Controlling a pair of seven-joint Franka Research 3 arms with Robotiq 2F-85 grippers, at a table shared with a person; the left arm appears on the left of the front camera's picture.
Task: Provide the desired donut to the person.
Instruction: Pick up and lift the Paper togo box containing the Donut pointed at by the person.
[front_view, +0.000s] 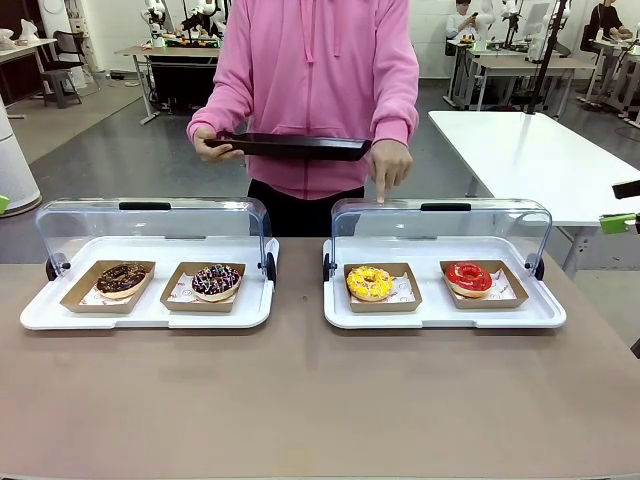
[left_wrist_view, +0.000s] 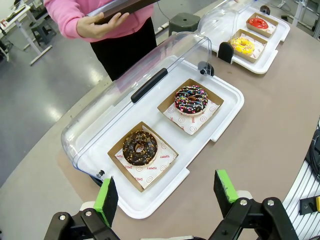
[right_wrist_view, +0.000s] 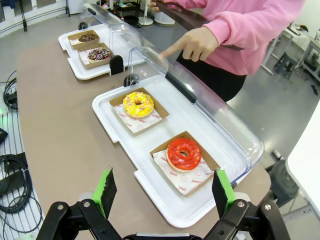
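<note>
Lying beyond right end effector: yellow donut.

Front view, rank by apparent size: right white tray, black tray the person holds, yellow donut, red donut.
1. right white tray
2. black tray (farther from camera, so true size unsure)
3. yellow donut and red donut: look alike, unranked

Four donuts, one of each kind: chocolate, sprinkled, yellow, red. Four card boats, one per donut. Two white trays, two clear lids, one black tray, three people
</note>
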